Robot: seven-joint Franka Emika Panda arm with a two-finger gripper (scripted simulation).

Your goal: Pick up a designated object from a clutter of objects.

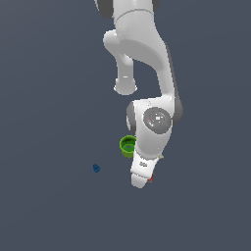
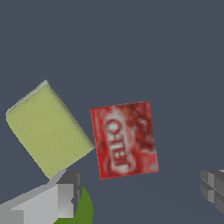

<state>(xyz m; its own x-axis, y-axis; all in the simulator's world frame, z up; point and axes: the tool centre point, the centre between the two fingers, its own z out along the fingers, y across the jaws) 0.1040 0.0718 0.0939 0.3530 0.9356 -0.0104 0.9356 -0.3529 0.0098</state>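
Red packet (image 2: 124, 139) lying flat on the dark bench (image 2: 131, 48), face up, white lettering running along its long axis. Long axis close to the 12-to-6 line of the wrist picture, tipped slightly so the upper end leans toward 11 o'clock. Lettering turned sideways, reading along the length.

Yellow-green pad (image 2: 47, 128) just beside the packet at its 9 o'clock, flat too, set diagonally; nearest corner very close to the packet's edge, whether touching cannot be told. Green cup (image 2: 85, 210) at about 7 o'clock from the packet, mostly hidden behind one finger (image 2: 65, 194) of the tool. Other finger (image 2: 213, 190) at about 4 o'clock from the packet.

Tool (image 2: 140, 194) spread wide, nothing between the fingers, packet clear of both.

Seen from outside: arm bent down over the pile, hand hiding nearly all of the packet, only a red sliver (image 1: 151, 178) at the hand's lower edge. Cup (image 1: 128, 145) at 10 o'clock from that sliver, against the wrist. Small blue piece (image 1: 96, 168) well apart at 9 o'clock.
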